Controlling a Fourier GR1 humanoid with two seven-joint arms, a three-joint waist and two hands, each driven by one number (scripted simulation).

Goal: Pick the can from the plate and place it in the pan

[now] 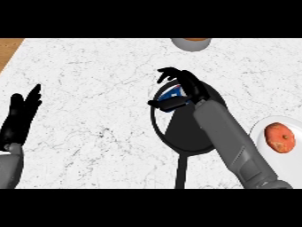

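The white marbled counter point(94, 84) is seen from steeply above, and the black pan point(187, 133) lies near its middle, its long handle point(180, 170) pointing toward the lower edge. A white plate point(265, 129) lies just beside the pan on the right; only a round orange-red item point(280, 137) is seen on it, so the can is judged to be off the plate already. A bowl point(192, 43) is cut by the far edge.

The right hand point(194, 88) is held over the far part of the pan, its fingers and thumb opened away from the can point(173, 94), of which only a blue, white and red patch shows between them. Whether the can's base touches the pan's floor cannot be told.

The step in hand is judged to be the letting go. It is best done if the can stays upright, borne by the pan's floor, well inside the rim, while the fingers are spread clear of it. The hand should be drawn straight up afterwards, so that the can is not tipped by a trailing finger.

The left hand point(19, 116) is at rest at the left, open, fingers up.
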